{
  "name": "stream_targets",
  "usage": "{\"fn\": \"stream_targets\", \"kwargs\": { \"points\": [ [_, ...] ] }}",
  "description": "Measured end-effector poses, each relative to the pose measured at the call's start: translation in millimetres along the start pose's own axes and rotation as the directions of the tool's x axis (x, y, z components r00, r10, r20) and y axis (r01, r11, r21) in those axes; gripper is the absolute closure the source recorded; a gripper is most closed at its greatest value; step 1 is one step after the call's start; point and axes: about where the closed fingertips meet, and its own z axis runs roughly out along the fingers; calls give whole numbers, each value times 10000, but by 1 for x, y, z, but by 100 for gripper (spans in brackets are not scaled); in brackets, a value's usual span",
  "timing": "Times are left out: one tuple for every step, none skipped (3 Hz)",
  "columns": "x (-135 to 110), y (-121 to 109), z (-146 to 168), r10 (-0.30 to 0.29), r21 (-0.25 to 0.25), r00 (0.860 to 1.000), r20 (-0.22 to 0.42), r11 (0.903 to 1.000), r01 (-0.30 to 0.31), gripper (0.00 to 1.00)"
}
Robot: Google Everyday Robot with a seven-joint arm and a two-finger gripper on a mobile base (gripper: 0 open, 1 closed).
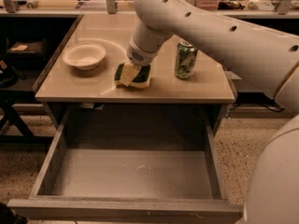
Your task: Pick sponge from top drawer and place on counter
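Right now your gripper (128, 73) is down on the counter (201, 85), near the middle of its front half, pressed against the left part of the sponge (141, 76). You cannot tell from this view whether it is gripping the sponge or has let go. The sponge lies on the counter with its dark green side up and a pale yellow edge showing along the front. Just right of it, apart from it, a green can (185, 59) stands upright. To the left, well apart, sits a white bowl (84, 55), with a faint white arc curving past it. Your arm (210, 27) reaches in from the upper right. Below the counter's front edge, the top drawer (131, 171) is pulled wide open.
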Motion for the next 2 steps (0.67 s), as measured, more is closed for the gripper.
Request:
{"fn": "stream_targets", "kwargs": {
  "points": [
    [0, 0, 0, 0, 0, 10000, 0, 10000, 0, 35],
    [0, 0, 0, 0, -1, 10000, -1, 10000, 0, 13]
  ]
}}
